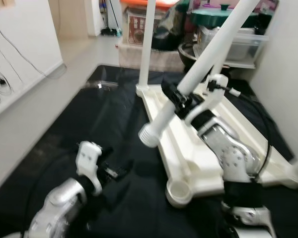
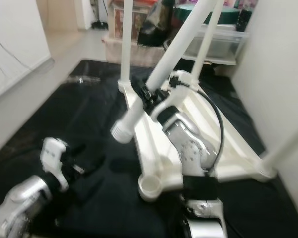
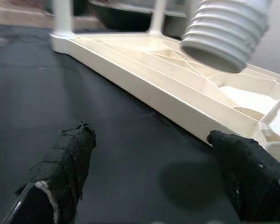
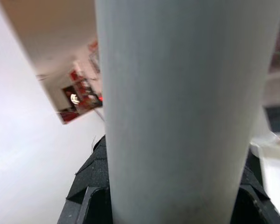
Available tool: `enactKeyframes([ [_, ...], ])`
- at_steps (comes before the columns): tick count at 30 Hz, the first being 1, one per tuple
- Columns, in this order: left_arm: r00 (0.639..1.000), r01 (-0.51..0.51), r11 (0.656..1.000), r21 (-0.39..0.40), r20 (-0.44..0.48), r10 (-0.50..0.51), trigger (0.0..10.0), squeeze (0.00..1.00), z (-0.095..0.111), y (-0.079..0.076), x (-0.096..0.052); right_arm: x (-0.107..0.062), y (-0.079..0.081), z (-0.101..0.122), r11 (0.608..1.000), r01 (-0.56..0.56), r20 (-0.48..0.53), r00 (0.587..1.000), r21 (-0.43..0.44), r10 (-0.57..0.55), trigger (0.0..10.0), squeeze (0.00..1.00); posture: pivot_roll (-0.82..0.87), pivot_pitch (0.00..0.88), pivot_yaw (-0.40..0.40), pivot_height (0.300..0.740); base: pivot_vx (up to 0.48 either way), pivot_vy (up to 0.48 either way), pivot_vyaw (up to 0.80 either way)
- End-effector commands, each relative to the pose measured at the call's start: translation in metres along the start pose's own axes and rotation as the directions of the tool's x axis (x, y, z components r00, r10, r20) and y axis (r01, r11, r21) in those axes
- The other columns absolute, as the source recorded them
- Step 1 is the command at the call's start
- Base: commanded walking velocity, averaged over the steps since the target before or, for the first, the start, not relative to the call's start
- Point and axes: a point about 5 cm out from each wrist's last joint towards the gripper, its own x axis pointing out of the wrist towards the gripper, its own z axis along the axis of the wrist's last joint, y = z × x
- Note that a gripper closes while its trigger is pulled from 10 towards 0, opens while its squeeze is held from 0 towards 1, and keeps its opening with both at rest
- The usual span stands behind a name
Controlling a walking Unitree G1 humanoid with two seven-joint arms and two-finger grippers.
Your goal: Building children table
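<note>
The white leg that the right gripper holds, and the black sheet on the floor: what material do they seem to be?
The table leg looks like smooth moulded plastic: its lower end carries coarse screw threads. The right gripper clamps it. The black sheet is probably thin vinyl or film, with a dull sheen.

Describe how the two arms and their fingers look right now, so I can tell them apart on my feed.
Both arms are silver metal with white plastic wrist brackets. The right arm has black bands and a black cable looping beside it. The left gripper has black fingers wrapped in rough, frayed black tape. The right gripper is black too.
</note>
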Motion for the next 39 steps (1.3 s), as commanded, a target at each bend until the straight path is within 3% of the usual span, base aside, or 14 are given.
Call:
enactKeyframes([
  [1,1.000,-0.006,1.000,-0.019,0.004,0.006,10.0,0.00,-0.001,0.000,-0.001,-0.002,-0.002,-0.001,1.000,0.006,-0.009,1.000,-0.008,-0.006,0.0,0.00,0.08,0.000,-0.080,0.740,0.000,0.000,0.00],
  [15,0.998,-0.065,0.998,-0.013,-0.013,0.065,10.0,0.00,-0.003,0.009,0.001,-0.008,-0.012,0.000,0.997,0.056,-0.015,0.998,-0.045,-0.057,0.0,0.00,0.08,0.000,-0.075,0.740,0.000,0.000,0.00],
  [19,0.996,-0.083,0.996,-0.025,-0.029,0.083,10.0,0.00,-0.004,0.013,0.001,-0.009,-0.012,-0.002,0.999,0.052,-0.039,0.998,-0.010,-0.052,0.0,0.00,0.08,0.000,-0.074,0.740,0.000,0.000,-0.60],
  [29,0.994,-0.104,0.994,-0.036,-0.033,0.103,10.0,0.00,-0.005,0.017,0.003,-0.012,-0.010,-0.008,0.999,0.041,-0.058,0.997,-0.024,-0.042,0.0,0.00,0.08,0.000,-0.072,0.740,0.000,0.480,-0.80],
  [39,0.992,-0.127,0.992,-0.023,-0.012,0.127,10.0,0.00,-0.002,0.021,0.002,-0.013,-0.012,-0.010,0.997,0.052,-0.061,0.997,-0.056,-0.056,0.0,0.00,0.08,0.000,-0.071,0.740,0.000,0.181,0.00],
])
